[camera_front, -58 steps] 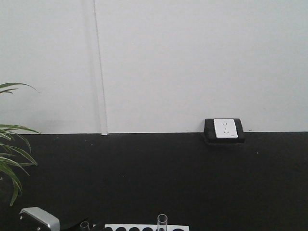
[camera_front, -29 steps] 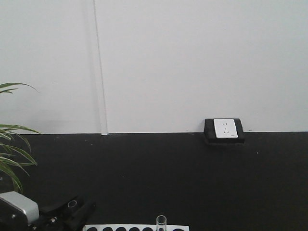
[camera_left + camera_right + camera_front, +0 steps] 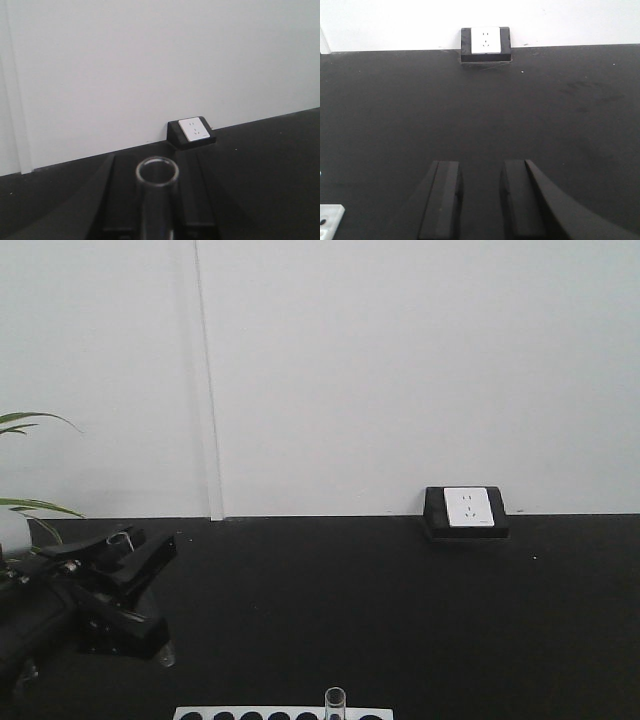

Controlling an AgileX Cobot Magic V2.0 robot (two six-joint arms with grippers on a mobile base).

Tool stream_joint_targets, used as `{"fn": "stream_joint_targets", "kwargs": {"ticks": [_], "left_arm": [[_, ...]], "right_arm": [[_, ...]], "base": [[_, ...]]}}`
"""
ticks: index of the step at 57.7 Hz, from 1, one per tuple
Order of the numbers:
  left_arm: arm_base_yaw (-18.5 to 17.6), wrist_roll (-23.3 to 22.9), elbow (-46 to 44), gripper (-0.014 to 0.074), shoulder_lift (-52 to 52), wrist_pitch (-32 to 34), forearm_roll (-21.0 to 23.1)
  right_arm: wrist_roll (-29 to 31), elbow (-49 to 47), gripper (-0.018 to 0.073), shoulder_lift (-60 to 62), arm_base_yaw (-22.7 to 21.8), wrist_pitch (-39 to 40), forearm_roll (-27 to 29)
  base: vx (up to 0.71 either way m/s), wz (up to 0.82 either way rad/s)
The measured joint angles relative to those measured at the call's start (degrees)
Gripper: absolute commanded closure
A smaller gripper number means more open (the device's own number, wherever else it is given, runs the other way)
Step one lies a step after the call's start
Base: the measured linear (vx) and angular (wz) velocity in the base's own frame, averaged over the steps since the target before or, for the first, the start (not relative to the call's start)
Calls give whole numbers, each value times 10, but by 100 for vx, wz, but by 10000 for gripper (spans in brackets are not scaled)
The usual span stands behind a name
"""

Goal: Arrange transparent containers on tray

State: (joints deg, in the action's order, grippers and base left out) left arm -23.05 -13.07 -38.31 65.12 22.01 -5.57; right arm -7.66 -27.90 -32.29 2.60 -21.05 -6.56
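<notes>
My left gripper [image 3: 150, 555] hangs above the black table at the left, shut on a clear glass test tube [image 3: 164, 652] that sits tilted in its jaws. In the left wrist view the tube's open rim [image 3: 157, 171] shows between the two black fingers [image 3: 122, 195]. A second test tube [image 3: 336, 701] stands upright in the white holed rack [image 3: 280, 713] at the bottom edge. My right gripper [image 3: 480, 172] is open over the bare black tabletop, with nothing between its fingers. The white rack is the tray.
A wall socket in a black housing [image 3: 467, 508] sits where the table meets the white wall. Plant leaves [image 3: 30, 508] reach in from the left. A corner of the white rack [image 3: 330, 220] shows at the lower left of the right wrist view.
My left gripper has risen from the bottom left corner near the rack, carrying the test tube up with it. The tube standing in the rack has not moved.
</notes>
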Motion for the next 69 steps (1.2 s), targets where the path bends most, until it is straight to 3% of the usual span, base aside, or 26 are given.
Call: {"fn": "stream_joint_targets", "kwargs": {"ticks": [14,23,30,42,57,69], "left_arm": [[12,24,-9,468,-72,-151,0],[13,26,-9,468,-96,-206,0],[13,27,-9,468,-98,-212,0],[13,27,-9,468,-98,-213,0],[13,27,-9,468,-98,-213,0],[13,27,-9,468,-98,-213,1]], "right_arm": [[9,0,258,-1,0,31,61],[104,0,258,-22,19,40,137],[200,0,258,-65,79,70,227],[340,0,258,-181,218,153,325],[371,0,238,-339,368,337,351],[357,0,169,-395,428,392,358]], "base": [[0,0],[0,0],[0,0],[0,0],[0,0],[0,0]]}}
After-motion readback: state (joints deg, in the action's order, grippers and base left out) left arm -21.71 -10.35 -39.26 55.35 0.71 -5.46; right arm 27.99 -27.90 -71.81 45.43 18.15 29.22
